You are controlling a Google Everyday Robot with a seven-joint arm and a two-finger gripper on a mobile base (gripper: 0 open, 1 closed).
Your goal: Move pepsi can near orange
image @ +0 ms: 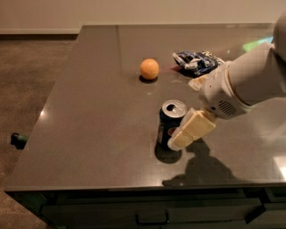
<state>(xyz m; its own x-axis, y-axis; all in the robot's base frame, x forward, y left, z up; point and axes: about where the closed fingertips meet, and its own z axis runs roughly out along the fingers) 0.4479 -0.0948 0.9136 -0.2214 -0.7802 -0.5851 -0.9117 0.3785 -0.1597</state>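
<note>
Nearest, below the front edge of the dark grey table (89, 147), a drawer front carries 1 dark handle (152, 219). On the tabletop just behind that edge, on the near side of the jaws, lies the shadow (201, 172) cast by the arm (250, 80).

The gripper (179, 137) sits low over the table, right of centre. Its cream-coloured end slants down and to the left from the white housing. The pepsi can (169, 125) stands upright right at the jaws, on their left side. The cream end overlaps the can's right flank and looks to touch it, though contact is not certain. The jaws are open, not clamped on the can, though the can and the housing hide much of them. The can's silver top faces up with its opening visible. Part of the round logo shows on the blue side, just left of the cream end.

The white arm runs from the jaws up and out to the right edge.

Farther back, the orange (149, 69) rests on the table beyond the jaws and to their left, well apart from both can and gripper. 1 crumpled blue-and-white snack bag (196, 61) lies beyond the jaws, slightly to their right, its right end hidden behind the arm. Behind the table are a brown floor (31, 71) and a pale wall (134, 11).
</note>
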